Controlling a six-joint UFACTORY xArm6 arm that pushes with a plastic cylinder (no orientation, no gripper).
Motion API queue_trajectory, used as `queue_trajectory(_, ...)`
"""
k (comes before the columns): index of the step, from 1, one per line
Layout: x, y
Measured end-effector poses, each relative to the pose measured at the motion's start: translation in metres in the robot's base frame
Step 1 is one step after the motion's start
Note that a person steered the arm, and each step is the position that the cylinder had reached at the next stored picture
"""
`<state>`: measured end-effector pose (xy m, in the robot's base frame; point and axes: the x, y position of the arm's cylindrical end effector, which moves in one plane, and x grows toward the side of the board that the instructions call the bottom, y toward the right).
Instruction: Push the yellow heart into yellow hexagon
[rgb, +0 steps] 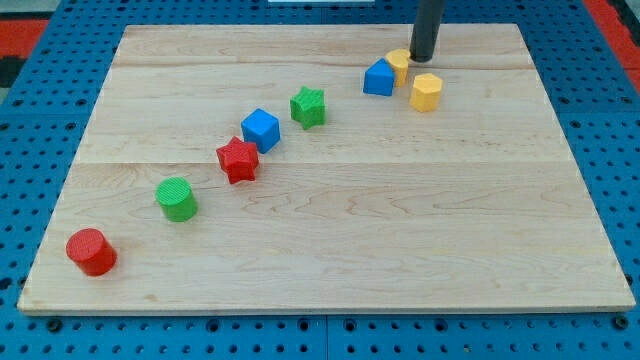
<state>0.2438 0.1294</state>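
Wooden board (330, 240), pale planks, set on a blue pegboard surface (30, 200). All places below are given from the yellow hexagon (426, 92).

Hidden or unclear:
- Yellow heart (399, 64): partly covered by the rod and by the blue block beside it; only its top and one side show, so its heart outline is hard to confirm.
- Rod (427, 25): cut off by the view's top edge; the arm above it is out of sight.
- Red patches at the view's top corners: cut off, nature unclear.

Arm: the dark rod stands nearly upright; my tip (421, 58) sits just above the hexagon toward the view's top, touching or almost touching the heart's right edge. The rod has nothing to open or close and grasps nothing.

Writing: no readable marks on any item.

Items, left to right:
1. Red cylinder (91, 251): far to the left and bottom, near the board's lower left corner.
2. Green cylinder (177, 198): well left and lower.
3. Red star (238, 160): left and lower, just beside item 4.
4. Blue cube (260, 129): left, slightly lower.
5. Green star (309, 106): left, about level.
6. Blue block (379, 77), shape unclear: just left and slightly higher, touching the heart.
7. Yellow heart: just upper left of the hexagon, near it, a narrow gap between them.
8. Yellow hexagon: near the board's upper right.
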Motion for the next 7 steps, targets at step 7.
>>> queue_trajectory(7,0.089,-0.124)
